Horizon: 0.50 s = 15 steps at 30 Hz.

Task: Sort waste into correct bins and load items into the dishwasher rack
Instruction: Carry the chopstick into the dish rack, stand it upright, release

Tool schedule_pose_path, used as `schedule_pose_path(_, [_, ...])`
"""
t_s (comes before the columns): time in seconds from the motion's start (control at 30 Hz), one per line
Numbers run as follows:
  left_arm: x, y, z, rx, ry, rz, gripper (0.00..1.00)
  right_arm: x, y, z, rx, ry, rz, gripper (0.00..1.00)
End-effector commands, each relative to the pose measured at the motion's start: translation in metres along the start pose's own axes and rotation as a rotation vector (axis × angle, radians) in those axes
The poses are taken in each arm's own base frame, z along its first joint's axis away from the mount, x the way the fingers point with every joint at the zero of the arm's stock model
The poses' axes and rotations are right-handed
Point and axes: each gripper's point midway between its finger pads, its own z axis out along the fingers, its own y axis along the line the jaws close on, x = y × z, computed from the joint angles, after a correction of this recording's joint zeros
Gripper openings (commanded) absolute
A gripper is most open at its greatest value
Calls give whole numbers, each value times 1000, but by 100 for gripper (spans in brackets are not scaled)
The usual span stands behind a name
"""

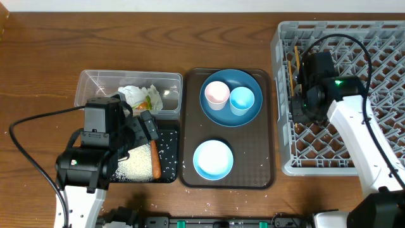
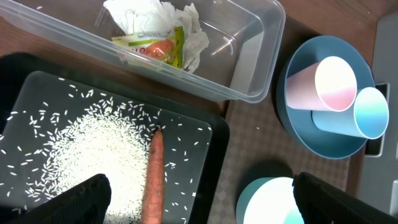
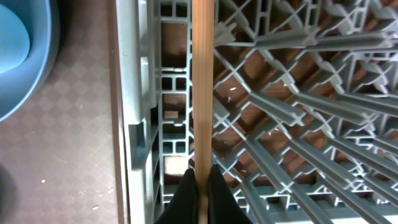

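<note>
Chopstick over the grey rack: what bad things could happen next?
1. The chopstick, pinched in the shut right end effector, sits just inside the rack wall. Released crooked, it might tip out onto the brown tray.
2. The rack floor is open lattice with the table showing through, so the thin stick could slip into a gap.
3. The pink cup and light-blue cup sit loose on the blue plate; lifting the plate could topple them.

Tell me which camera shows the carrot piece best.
The left wrist view: the carrot piece lies close up among rice in the black tray. Overhead shows it only as a small orange sliver. The right wrist view misses it entirely.
</note>
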Motion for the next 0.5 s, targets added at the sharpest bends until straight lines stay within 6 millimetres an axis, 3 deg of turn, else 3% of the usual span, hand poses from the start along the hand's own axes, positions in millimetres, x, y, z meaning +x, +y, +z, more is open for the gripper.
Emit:
schedule_pose_path(0.0, [-5, -2, -4, 9, -14, 5, 96, 6, 3, 7, -14, 20, 16, 1])
schedule_pose_path(0.33, [-5, -2, -4, 9, -14, 5, 96, 9, 5, 17, -22, 19, 34, 2])
schedule_pose_path(0.47, [-5, -2, -4, 9, -14, 5, 96, 9, 7, 18, -29, 18, 34, 12])
